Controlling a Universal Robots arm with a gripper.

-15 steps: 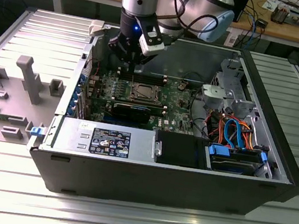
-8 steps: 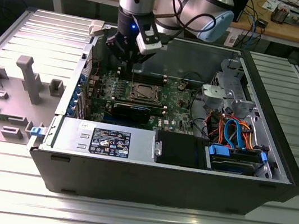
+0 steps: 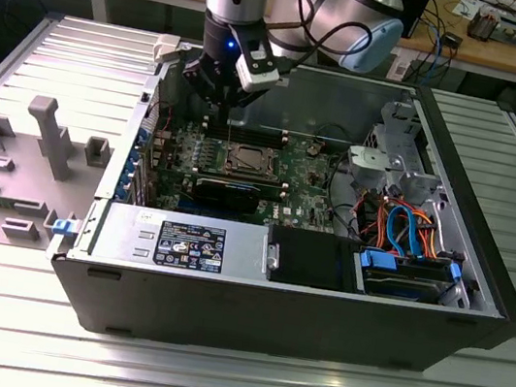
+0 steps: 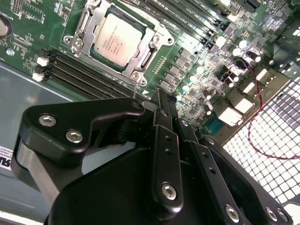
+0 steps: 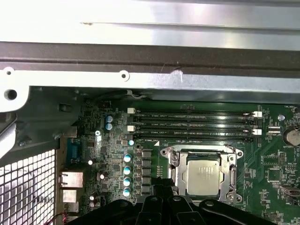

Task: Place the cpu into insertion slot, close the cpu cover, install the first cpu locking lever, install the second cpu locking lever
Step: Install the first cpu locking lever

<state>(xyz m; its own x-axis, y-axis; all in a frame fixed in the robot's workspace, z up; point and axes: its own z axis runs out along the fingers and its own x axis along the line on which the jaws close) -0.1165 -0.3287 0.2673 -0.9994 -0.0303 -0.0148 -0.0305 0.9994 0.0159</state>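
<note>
Your gripper [image 4: 161, 95], fingers drawn together with nothing between, hangs above memory slots [image 4: 84, 75]. Chip [image 4: 118, 37] lies seated nearby on green board [image 4: 28, 33], metal cover [image 4: 146, 55] flat around it.

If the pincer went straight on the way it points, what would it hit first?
Probably the green motherboard just beside the insertion slot, not the cpu; depth is hard to judge.

The gripper [image 4: 160, 97] is hovering, fingers [image 4: 165, 140] pressed together, just short of the memory slots [image 4: 89, 77]. Beyond them the cpu [image 4: 118, 38] is lying seated, the cpu cover [image 4: 144, 57] sitting flat around it.
</note>
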